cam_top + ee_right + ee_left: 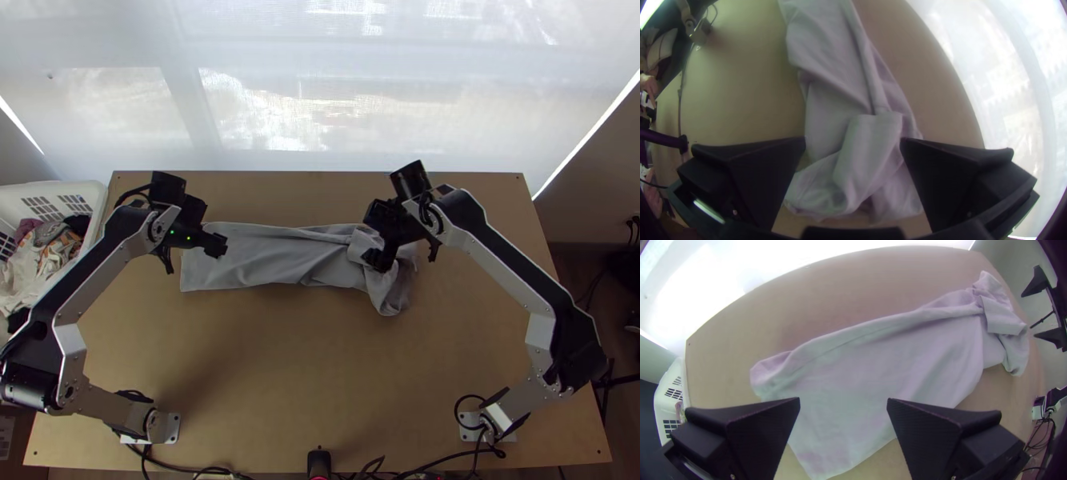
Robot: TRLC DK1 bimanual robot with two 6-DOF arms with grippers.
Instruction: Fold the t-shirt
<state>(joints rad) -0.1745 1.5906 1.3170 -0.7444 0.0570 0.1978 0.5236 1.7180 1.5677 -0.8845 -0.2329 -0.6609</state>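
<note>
The grey t-shirt (272, 260) lies as a long narrow folded strip across the upper middle of the table, its right end bunched with a sleeve-like flap on top. Above its left end is my left gripper (214, 243); in the left wrist view the left gripper (843, 402) stands open over the shirt (889, 360). Over the bunched end is my right gripper (382, 258). The right wrist view has the right gripper (853, 141) open, its fingers on either side of the crumpled shirt part (871, 146), with no cloth pinched.
A white basket (98, 210) holding assorted clothes stands beyond the table's left edge. Bare wood (320, 368) lies between the shirt and the near edge. A white curtain (320, 104) hangs behind the far edge. Cables run along the near edge.
</note>
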